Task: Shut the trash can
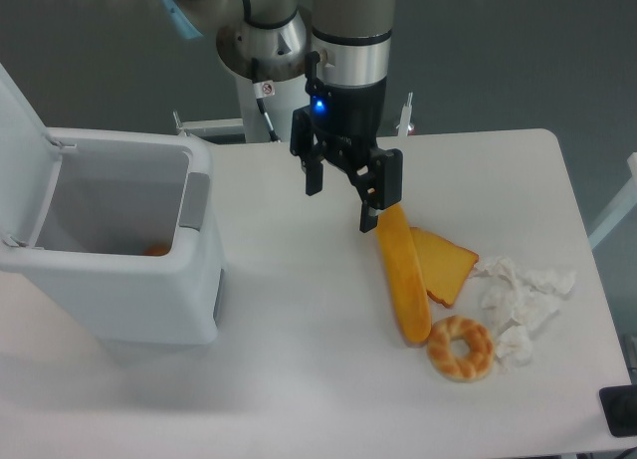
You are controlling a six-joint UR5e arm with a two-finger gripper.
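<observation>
A: Camera view, nearest edge first: you have a ring-shaped pastry [460,347] with a glossy, browned crust low on the surface [299,379]; crumpled white tissue [523,300] lies just beside it, soft and creased.

B: And behind those?

A: A long yellow loaf [402,275], smooth and rounded at the ends, leans against a flat orange wedge [448,264] that looks like a slice of cheese or toast; the two touch.

B: Where is your trash can?

A: At the left of the surface; the trash can [119,245] is a boxy white plastic bin with rounded corners and a grey latch [195,200] on the side facing the arm; its flat lid [20,106] stands up at the far left, so the mouth is open and something orange [154,249] shows at the bottom.

B: So how far along are you?

A: By my reading, nothing of the closing is done yet; the lid is still raised and you are well apart from it; the whole swing-down is left.

B: And the pincer?

A: The pincer [343,195] hangs over the middle of the surface, one dark fingertip just above the loaf's upper end; its fingers are spread and hold nothing.
</observation>
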